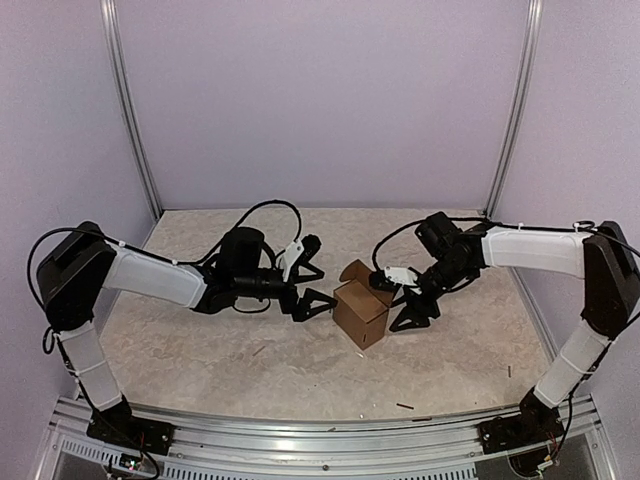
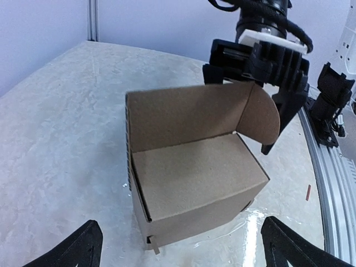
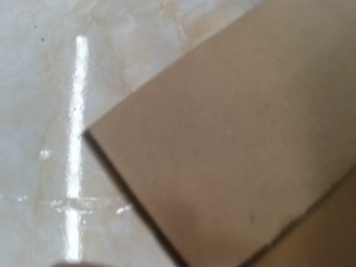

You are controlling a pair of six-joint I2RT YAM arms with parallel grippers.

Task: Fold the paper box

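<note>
Seemingly half-folded paper box [image 2: 194, 178]

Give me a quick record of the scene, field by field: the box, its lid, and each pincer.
paper box: standing on the table between the two arms, body formed
lid flap: upright, not yet closed
rounded side flap: bent forward from the lid
left pincer: open, beside the box, apart from it
right pincer: open, on the box's other side, close to the lid flap; contact cannot be told
</note>
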